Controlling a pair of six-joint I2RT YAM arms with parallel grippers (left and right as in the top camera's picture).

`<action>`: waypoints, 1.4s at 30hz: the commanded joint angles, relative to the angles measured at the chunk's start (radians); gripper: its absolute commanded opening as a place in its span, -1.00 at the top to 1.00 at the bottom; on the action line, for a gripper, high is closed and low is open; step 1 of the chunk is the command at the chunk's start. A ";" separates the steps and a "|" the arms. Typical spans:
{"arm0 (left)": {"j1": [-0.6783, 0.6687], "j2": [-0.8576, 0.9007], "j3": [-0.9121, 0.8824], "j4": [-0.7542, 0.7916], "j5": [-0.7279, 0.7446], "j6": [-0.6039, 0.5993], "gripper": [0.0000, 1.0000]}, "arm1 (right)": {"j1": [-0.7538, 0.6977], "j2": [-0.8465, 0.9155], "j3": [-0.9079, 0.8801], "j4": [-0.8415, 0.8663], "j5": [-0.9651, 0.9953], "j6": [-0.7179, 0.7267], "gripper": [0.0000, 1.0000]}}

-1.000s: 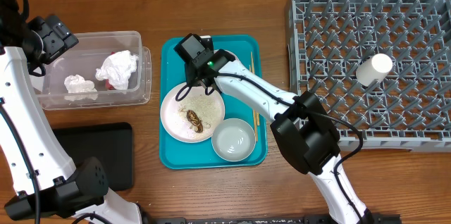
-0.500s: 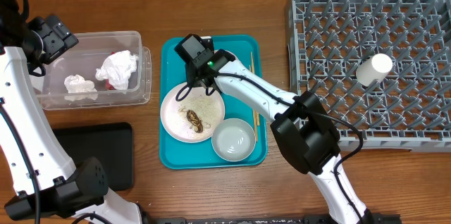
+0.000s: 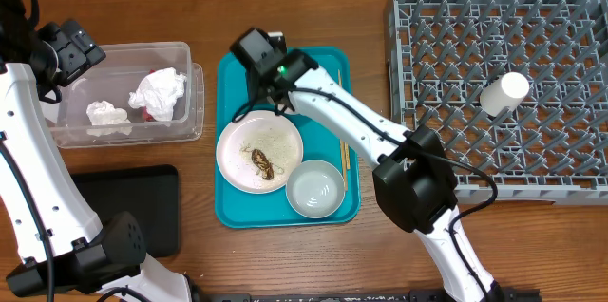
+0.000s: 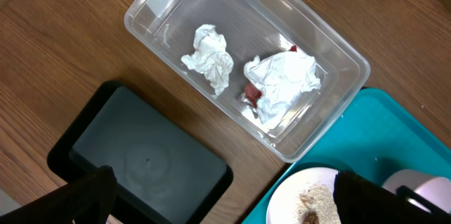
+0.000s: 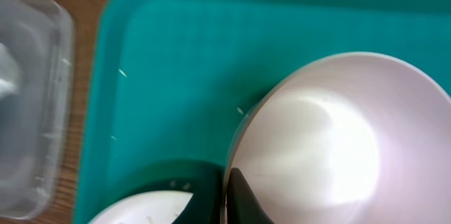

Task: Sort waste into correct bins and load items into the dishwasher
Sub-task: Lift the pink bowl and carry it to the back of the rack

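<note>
My right fingers [image 5: 237, 197] were clamped on the rim of the small pink bowl [image 5: 338, 146]. One dark tip lay against the rim at the bowl's 7 o'clock. The bowl hung over the teal tray [image 5: 211, 41] near its 11 o'clock corner. From overhead my wrist covered the bowl, so I could not tell there how high it sat. A few stray rice grains [image 5: 122, 72] lay on the tray floor at the bowl's 9 o'clock.

The plate [image 3: 226, 160] sat at the tray's 8 o'clock. It carried a scatter of rice and a brown scrap [image 3: 262, 162] just toward 6 o'clock from its middle. The larger bowl [image 3: 314, 190] stood upright at the tray's 5 o'clock, just beside the plate. The chopsticks [image 3: 343, 136] lay along the tray's 3 o'clock edge.

My left fingers [image 4: 91, 196] were spread wide apart and held nothing. They hovered above the clear tub [image 3: 114, 65], which stood on the counter [image 3: 285, 264] at the tray's 9 o'clock. Inside the tub lay two crumpled tissues [image 4: 209, 56], and the red wrapper [image 4: 252, 95] peeked out beneath the bigger one. The black tray [image 4: 141, 160] lay at the tub's 6 o'clock.

The dish rack [image 3: 446, 46] stood at the teal tray's 3 o'clock. The white cup [image 3: 504, 93] lay among its pegs.
</note>
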 commanded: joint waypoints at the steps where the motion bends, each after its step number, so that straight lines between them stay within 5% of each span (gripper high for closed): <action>1: -0.001 -0.002 0.000 0.001 -0.013 -0.010 -1.00 | -0.049 0.007 0.204 -0.089 0.012 0.000 0.92; 10: -0.001 -0.002 0.000 0.001 -0.013 -0.010 -1.00 | -0.270 0.003 0.703 -0.482 0.011 0.000 0.92; 19: -0.001 -0.002 0.000 0.001 -0.013 -0.010 -1.00 | -0.636 0.002 0.959 -0.746 -0.178 -0.084 0.92; 28: -0.001 -0.002 0.000 0.001 -0.013 -0.010 -1.00 | -0.998 0.000 0.917 -0.706 -0.905 -0.351 0.92; 34: -0.001 -0.002 0.000 0.001 -0.013 -0.010 -1.00 | -1.057 0.000 0.815 -0.681 -1.022 -0.446 0.92; 42: -0.001 -0.002 0.000 0.001 -0.013 -0.010 -1.00 | -1.006 0.000 0.523 -0.419 -1.159 -0.438 0.92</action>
